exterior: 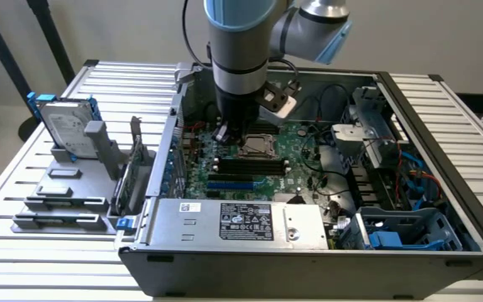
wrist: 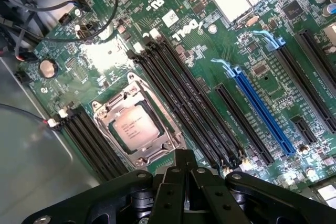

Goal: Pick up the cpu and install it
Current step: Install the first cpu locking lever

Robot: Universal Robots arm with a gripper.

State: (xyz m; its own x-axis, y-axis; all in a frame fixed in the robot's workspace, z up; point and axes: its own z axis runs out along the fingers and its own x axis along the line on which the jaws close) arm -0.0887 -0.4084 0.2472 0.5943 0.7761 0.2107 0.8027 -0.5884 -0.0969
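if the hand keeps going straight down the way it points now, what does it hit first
Most likely the green motherboard, beside the cpu already seated in its socket. The shut hand points down just to the exterior view's left of the socket; depth is unclear.

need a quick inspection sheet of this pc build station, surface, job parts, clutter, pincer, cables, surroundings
surface: slatted metal table carrying an open computer case.
job's things: cpu lies flat in the socket on the green motherboard, with the socket's metal frame around it.
clutter: hard drive standing upright in a grey holder at the exterior view's left; black memory slots beside the socket.
grippers: pincer shut, holding nothing, hovering above the board next to the cpu socket.
cables: black wires along the board's edge; blue cables by the drive bays.
surroundings: pale wall behind; dark stand legs at the exterior view's left.
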